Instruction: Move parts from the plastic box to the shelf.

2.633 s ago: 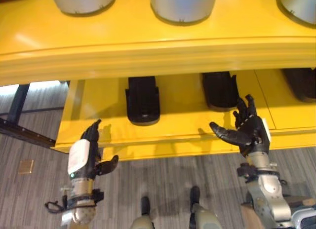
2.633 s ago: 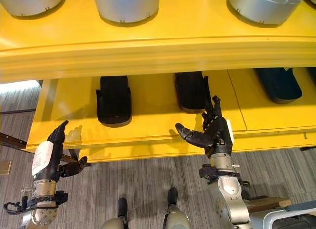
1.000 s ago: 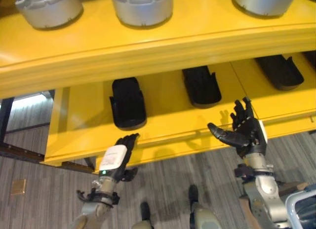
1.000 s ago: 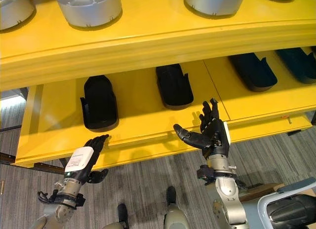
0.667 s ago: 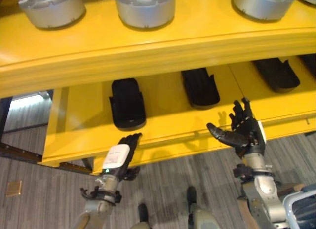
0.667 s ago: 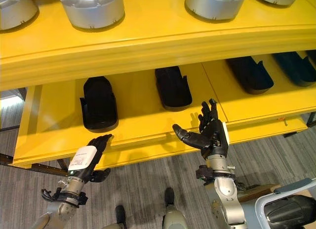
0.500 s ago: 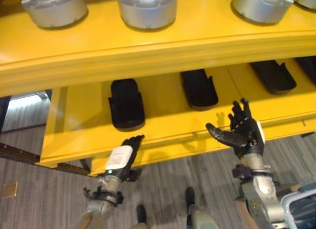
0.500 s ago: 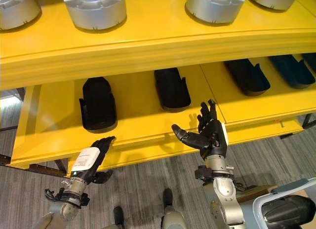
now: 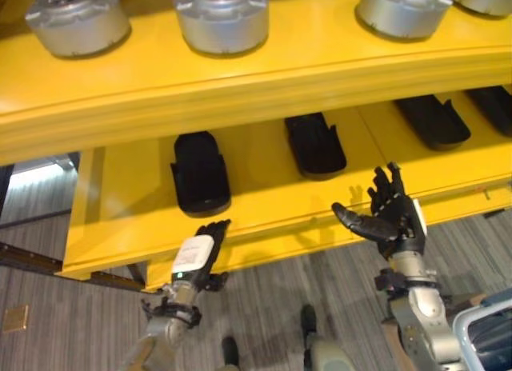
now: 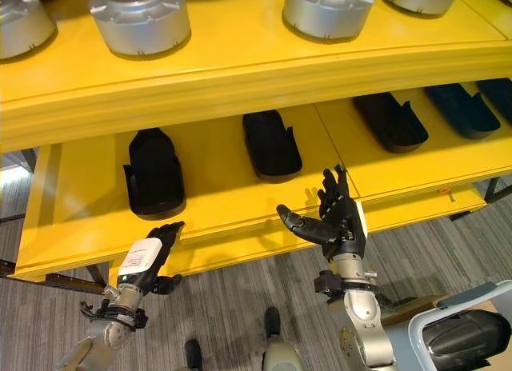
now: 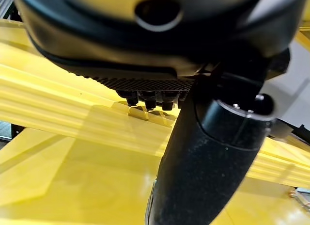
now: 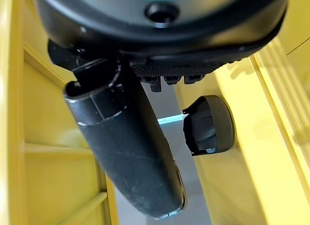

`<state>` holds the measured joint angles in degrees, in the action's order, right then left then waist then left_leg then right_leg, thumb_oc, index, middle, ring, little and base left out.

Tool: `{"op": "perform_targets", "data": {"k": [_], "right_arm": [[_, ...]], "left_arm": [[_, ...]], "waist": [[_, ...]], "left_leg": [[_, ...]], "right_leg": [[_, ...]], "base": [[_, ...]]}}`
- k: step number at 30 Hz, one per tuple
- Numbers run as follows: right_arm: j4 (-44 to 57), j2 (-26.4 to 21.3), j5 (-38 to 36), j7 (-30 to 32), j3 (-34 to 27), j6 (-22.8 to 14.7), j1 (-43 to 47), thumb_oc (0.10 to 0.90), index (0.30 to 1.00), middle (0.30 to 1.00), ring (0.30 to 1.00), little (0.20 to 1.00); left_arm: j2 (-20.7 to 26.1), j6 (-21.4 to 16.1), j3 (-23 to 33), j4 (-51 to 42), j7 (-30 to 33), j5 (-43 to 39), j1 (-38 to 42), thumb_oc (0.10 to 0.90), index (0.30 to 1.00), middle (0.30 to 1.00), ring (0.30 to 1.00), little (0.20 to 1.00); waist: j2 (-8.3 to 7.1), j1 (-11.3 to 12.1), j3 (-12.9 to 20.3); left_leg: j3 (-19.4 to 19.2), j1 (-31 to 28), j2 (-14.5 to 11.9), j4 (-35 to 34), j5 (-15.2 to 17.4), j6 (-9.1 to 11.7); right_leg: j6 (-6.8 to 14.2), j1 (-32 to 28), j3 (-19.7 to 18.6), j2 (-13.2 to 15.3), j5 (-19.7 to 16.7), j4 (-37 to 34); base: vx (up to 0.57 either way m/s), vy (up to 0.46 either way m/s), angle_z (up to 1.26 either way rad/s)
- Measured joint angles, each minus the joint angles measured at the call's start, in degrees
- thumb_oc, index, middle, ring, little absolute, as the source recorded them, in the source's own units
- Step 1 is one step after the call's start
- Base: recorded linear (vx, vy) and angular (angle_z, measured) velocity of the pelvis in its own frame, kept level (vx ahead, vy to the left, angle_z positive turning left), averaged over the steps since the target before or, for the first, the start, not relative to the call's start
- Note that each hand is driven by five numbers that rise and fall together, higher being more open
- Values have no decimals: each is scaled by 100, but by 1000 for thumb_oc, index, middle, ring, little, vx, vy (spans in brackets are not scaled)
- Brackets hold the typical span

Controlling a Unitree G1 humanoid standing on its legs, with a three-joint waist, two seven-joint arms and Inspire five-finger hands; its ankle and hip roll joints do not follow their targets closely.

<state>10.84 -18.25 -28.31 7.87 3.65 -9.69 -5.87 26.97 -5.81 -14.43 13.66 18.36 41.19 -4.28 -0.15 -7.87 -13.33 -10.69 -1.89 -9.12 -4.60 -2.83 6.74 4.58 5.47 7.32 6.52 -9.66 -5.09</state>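
Since both hands are empty in front of the yellow shelf [image 9: 264,219], I judge the step in hand is to turn back to the plastic box for another part, and doing it well means pulling both arms clear of the shelf lip before turning.

In the left eye view, my left hand [image 9: 196,255] sits at the near edge of the lower board with relaxed fingers, holding nothing. My right hand [image 9: 388,219] is raised, fingers spread, thumb pointing left, also empty. Black parts [image 9: 199,173] lie in a row on the lower board; silver round parts [image 9: 222,17] stand on the upper board.

In the right eye view, the lower board has open room at its far left corner, left of the leftmost black part [image 10: 152,184], and between the parts. The overhanging upper board [image 10: 240,71] limits height for any reach inward.

In the left wrist view, the fingertips [image 11: 145,101] are close above the yellow edge.

In the right wrist view, the thumb [image 12: 126,157] stands free; one black part [image 12: 209,125] lies beyond.
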Motion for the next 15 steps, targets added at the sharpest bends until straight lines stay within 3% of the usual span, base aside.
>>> {"op": "perform_targets", "data": {"k": [15], "right_arm": [[-9,3,-6,15,7,0,-113,900,1000,1000,1000,1000]], "left_arm": [[-153,303,-19,672,282,15,397,900,1000,1000,1000,1000]], "waist": [[-15,-150,120]], "left_leg": [[-53,-17,2,-22,2,0]], "right_leg": [[20,21,-66,-4,-14,-34]], "base": [[2,-1,-1]]}}
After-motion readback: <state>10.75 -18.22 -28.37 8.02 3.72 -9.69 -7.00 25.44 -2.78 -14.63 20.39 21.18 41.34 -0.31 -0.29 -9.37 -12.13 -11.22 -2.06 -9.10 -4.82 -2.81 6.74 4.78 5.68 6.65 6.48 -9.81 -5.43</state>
